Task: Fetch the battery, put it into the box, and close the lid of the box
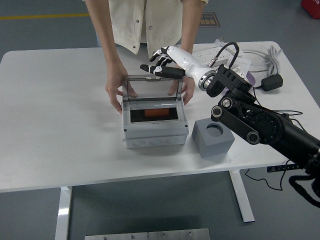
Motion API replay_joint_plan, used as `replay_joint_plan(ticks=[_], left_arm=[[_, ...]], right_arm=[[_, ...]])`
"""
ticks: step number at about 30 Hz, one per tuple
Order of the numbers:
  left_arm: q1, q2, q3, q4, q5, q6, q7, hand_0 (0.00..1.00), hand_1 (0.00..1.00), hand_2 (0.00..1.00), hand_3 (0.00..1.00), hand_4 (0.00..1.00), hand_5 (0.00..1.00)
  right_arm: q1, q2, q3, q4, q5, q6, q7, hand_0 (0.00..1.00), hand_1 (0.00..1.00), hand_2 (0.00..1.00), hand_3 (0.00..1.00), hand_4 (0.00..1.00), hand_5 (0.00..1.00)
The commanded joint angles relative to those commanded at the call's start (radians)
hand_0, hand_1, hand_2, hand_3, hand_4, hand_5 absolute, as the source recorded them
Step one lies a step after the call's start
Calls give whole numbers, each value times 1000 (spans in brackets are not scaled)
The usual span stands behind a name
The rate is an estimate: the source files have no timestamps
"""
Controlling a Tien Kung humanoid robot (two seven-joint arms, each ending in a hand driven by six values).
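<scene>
Right arm (260,127): black, built of bulky rounded links; round joint caps with pale metallic centres and small screws; silver ring at the wrist; black cable (223,51) looping up from the wrist housing and back down to it; further black cables hanging at the picture's right edge. Right hand (162,64): white glossy shell over the back and forearm section; five fingers (161,71), black with white segments at the knuckles. Person (145,25): cream sleeved jacket, open at the front, small dark snaps along its edges; forearms bare.
</scene>
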Motion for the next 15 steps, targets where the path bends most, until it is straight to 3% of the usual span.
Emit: replay_joint_plan(ticks=[8, 15], left_arm=[[-1, -2, -2, 0, 1, 0, 1, 615, 743, 567, 525, 180, 2], [0, -2, 14, 0, -20, 2, -2, 615, 743, 567, 525, 179, 2]], right_arm=[[-16, 0, -46, 10, 6, 3, -6, 717, 601, 596, 677, 960, 894], [-31, -39, -28, 117, -38, 35, -58, 715, 601, 594, 676, 958, 900]])
